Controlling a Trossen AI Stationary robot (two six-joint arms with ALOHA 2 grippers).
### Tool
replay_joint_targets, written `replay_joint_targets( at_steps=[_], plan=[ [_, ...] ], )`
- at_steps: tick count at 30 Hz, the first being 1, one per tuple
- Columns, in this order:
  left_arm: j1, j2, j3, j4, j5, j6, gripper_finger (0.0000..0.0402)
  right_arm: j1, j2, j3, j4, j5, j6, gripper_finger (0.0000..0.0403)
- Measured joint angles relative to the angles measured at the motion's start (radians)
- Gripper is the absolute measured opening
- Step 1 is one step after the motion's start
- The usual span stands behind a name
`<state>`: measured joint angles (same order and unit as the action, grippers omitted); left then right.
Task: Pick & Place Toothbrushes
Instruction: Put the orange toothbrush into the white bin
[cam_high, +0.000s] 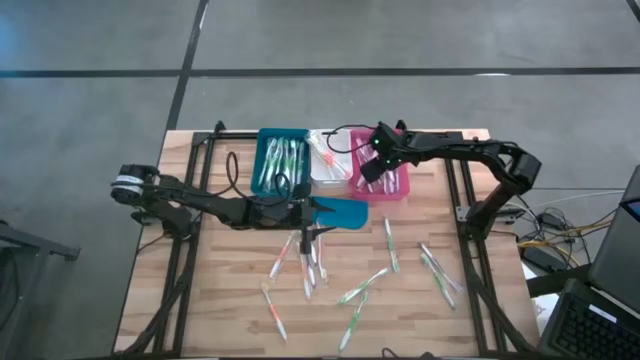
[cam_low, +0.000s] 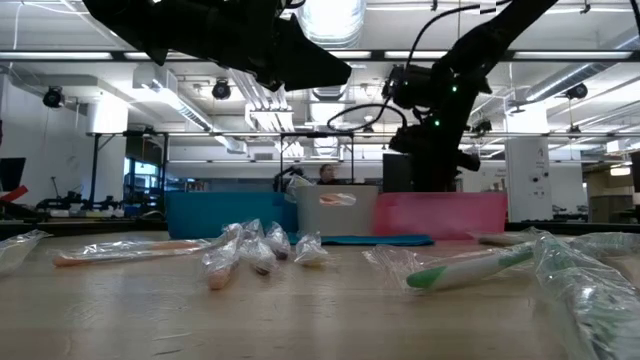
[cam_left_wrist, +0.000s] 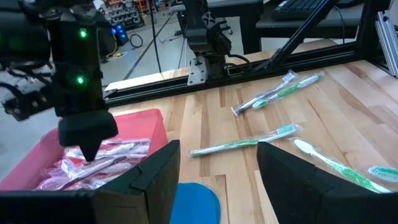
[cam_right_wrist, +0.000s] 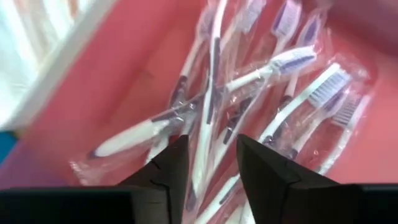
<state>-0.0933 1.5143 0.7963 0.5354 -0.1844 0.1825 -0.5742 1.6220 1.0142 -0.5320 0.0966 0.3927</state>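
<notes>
Your wooden surface (cam_high: 230, 320) carries a black frame along both sides, leaving the middle and near part open for movement. No brand, label or legible writing is visible on any item.

Three bins sit touching in a row at the far edge: a teal bin (cam_high: 281, 160), a white bin (cam_high: 327, 160) between, and a pink bin (cam_high: 385, 180). A flat teal piece (cam_high: 340, 212) lies just in front of the teal and white bins.

Your right tool (cam_high: 372, 166) hangs over the pink bin, its fingers (cam_right_wrist: 168, 168) set apart with nothing between them. Directly below lie wrapped toothbrushes in the pink bin (cam_right_wrist: 249, 81), white with purple accents.

Your left tool (cam_high: 318, 232) hovers beside the flat teal piece, fingers (cam_left_wrist: 155, 174) spread wide and empty.

Loose toothbrushes (cam_high: 362, 290) lie scattered across the near half of the surface, several clustered just under the left tool, others well apart toward the right side. More toothbrushes lie in the teal bin.
</notes>
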Motion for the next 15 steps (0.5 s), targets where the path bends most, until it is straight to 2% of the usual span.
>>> replay_joint_targets(
  at_steps=[9, 15],
  plan=[
    [0.000, 0.000, 0.000, -0.009, 0.000, 0.000, 0.0218, 0.066, -0.137, -0.004, -0.048, 0.000, -0.009, 0.0163],
    [0.000, 0.000, 0.000, -0.009, 0.000, 0.000, 0.0218, 0.157, -0.219, -0.004, -0.054, 0.000, -0.011, 0.0151]
  ],
)
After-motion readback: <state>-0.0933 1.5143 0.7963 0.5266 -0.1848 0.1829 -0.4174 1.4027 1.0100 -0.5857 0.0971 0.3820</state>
